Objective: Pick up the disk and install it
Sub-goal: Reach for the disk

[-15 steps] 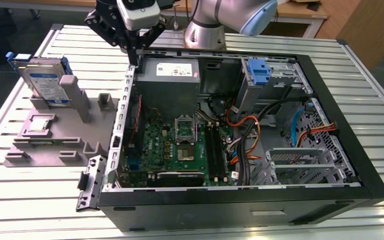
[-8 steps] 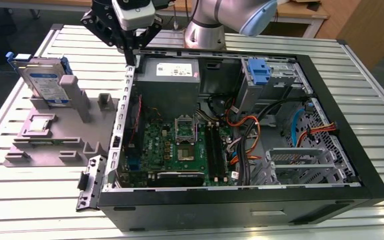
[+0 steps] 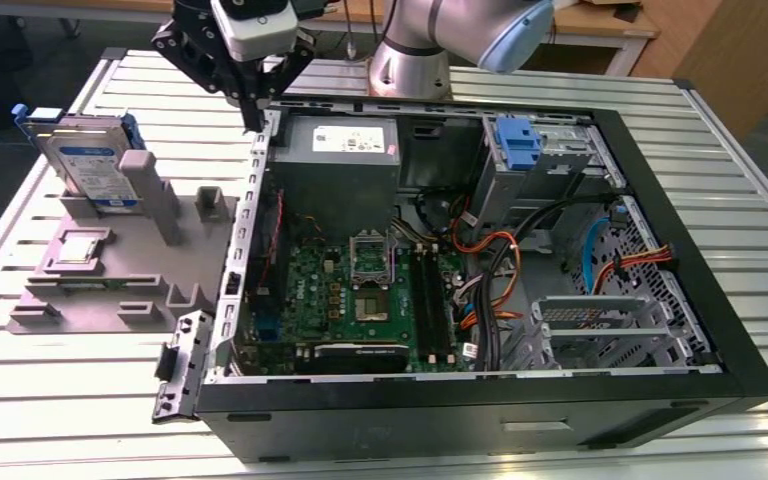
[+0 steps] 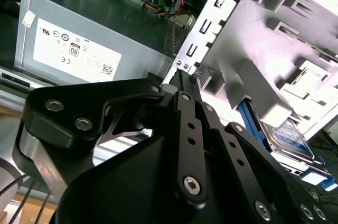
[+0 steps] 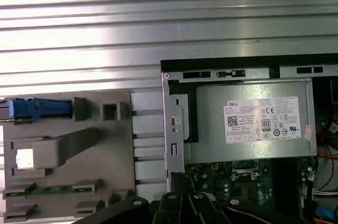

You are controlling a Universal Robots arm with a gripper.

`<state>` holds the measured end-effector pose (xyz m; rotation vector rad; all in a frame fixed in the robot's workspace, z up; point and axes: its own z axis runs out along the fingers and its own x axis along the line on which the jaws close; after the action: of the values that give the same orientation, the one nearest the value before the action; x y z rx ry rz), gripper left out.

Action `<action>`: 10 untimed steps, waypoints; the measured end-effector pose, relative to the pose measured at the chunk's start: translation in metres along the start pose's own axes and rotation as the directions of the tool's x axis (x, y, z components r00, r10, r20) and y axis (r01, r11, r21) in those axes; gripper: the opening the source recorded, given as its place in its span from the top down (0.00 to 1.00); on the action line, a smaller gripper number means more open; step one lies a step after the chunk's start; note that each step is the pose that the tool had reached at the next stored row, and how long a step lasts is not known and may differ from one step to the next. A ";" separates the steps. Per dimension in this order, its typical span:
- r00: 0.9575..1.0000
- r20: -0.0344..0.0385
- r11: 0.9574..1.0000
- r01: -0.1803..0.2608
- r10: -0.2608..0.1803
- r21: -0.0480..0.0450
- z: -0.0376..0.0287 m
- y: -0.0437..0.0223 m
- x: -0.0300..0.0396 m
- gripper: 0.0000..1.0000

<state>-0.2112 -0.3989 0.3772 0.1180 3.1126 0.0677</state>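
Standing upright in grey fixture: silver disk, blue-framed, white-blue label; hand clenched, empty.

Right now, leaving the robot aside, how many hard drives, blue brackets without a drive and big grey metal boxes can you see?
Flat silver-grey hard drive with blue plastic frame: 1
Tall blue plastic bracket without a drive: 1
Large grey metal box with white sticker: 1
Total: 3

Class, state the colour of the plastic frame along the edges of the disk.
Blue. The frame around the disk shows best in the exterior view.
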 end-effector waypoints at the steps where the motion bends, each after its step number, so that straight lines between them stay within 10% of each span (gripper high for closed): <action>1: 1.000 0.000 1.000 0.000 0.000 0.000 0.0000 0.0000 0.0007 0.90; 10: 1.000 0.000 1.000 0.000 0.000 0.000 0.0002 -0.0002 0.0028 0.90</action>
<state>-0.2140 -0.3989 0.3769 0.1180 3.1126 0.0676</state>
